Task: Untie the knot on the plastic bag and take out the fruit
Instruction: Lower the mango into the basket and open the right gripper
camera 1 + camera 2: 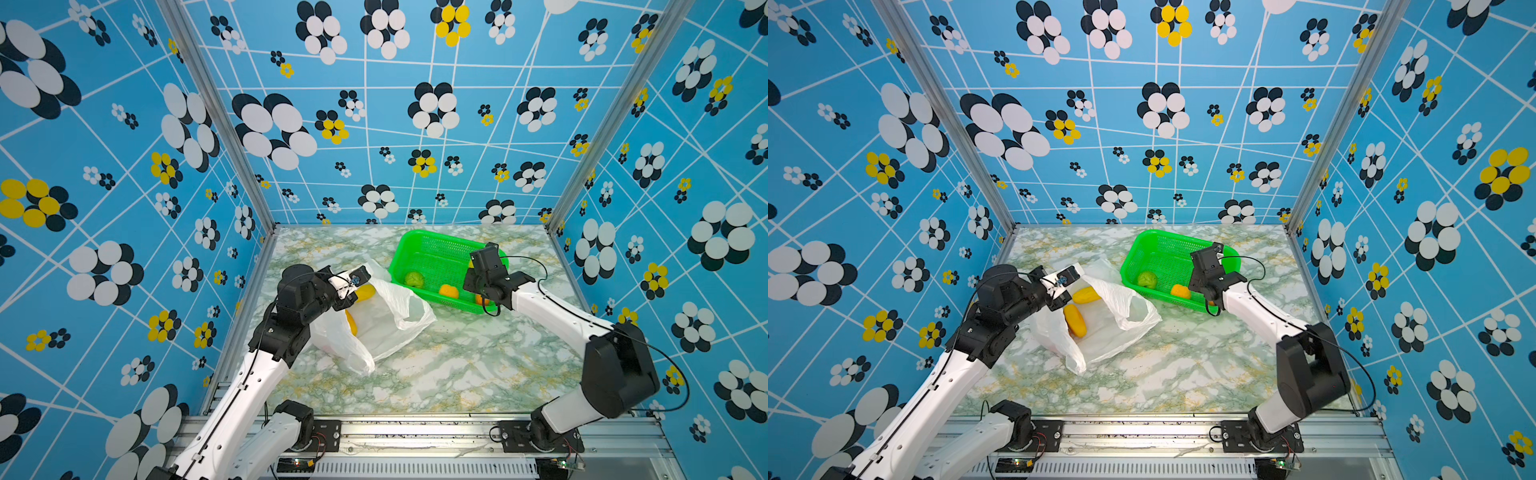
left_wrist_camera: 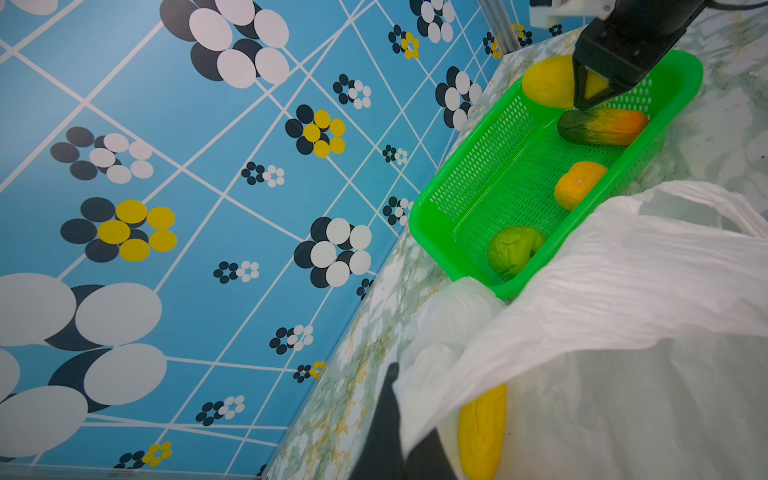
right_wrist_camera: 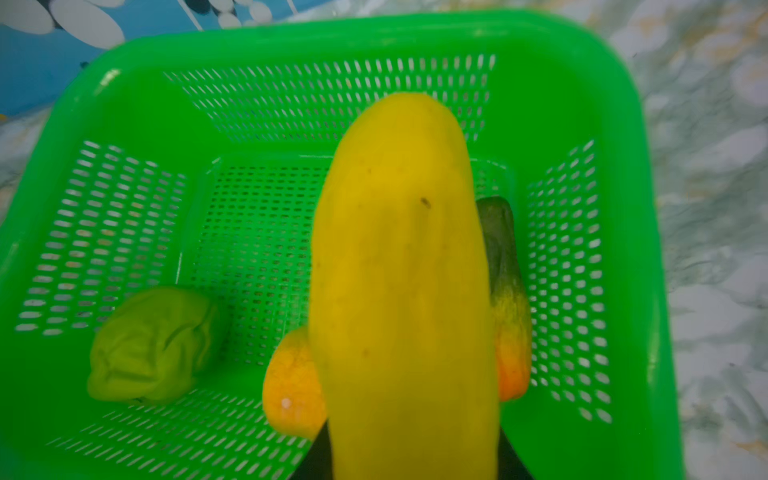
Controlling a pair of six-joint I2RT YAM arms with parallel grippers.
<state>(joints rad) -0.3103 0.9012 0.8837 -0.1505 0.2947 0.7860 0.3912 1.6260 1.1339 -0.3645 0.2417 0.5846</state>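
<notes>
The marble table [image 1: 457,365] sits inside blue flowery walls [image 1: 415,124]. The plastic bag [image 1: 386,328] lies open at 9 o'clock with two yellow fruits [image 1: 1075,320] inside. My left pincer [image 2: 409,440] pinches its edge tight. My right pincer [image 2: 595,88] grips a long yellow fruit [image 3: 399,270] above the green basket [image 1: 401,253] at 1 o'clock, where three fruits [image 2: 515,249] lie.

Left arm [image 1: 245,378] comes up from the front rail, elbow bent, its wrist [image 1: 309,293] turned sideways toward the middle. The left gripper [image 2: 405,419] is pinched tight on the edge of the plastic bag [image 2: 623,291]. Right arm [image 1: 552,311] stretches forward and inward, wrist tipped down. The right gripper [image 2: 592,87] is clamped around a yellow fruit [image 3: 399,270], which sticks out past the fingertips.
</notes>
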